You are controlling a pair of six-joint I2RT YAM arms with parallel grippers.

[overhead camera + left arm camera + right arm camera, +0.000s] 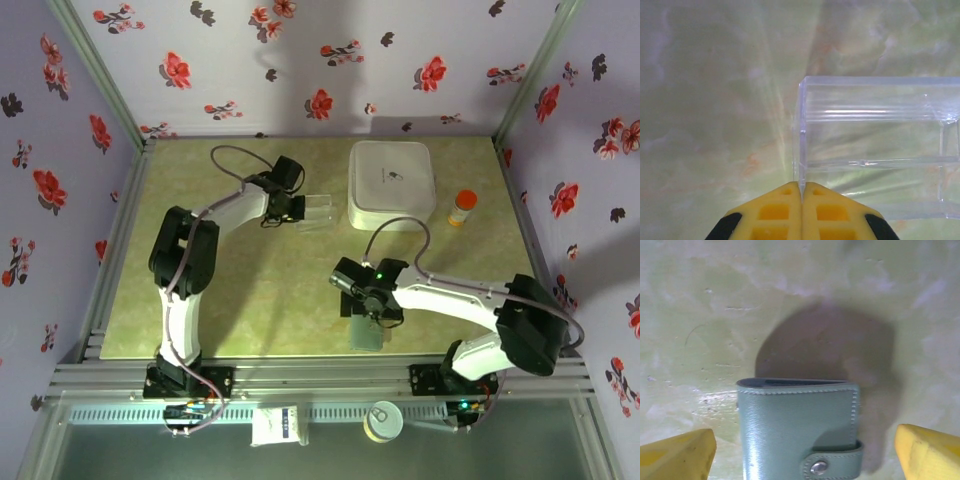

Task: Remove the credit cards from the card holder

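Right hand (803,455) wide open, fingers (677,457) either side of snapped-shut wallet (797,422), gripping nothing. Wallet flat on worktop (715,315) near front edge. Left hand (801,197) closed tight, tips at near wall of clear box (875,145).

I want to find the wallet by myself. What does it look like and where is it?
On the green marbled table, go from the big white box toward the near edge. The card holder lies there, under the right end effector. Unlike the clear box and orange bottle, it is a flat grey-green wallet shut by a silver snap.
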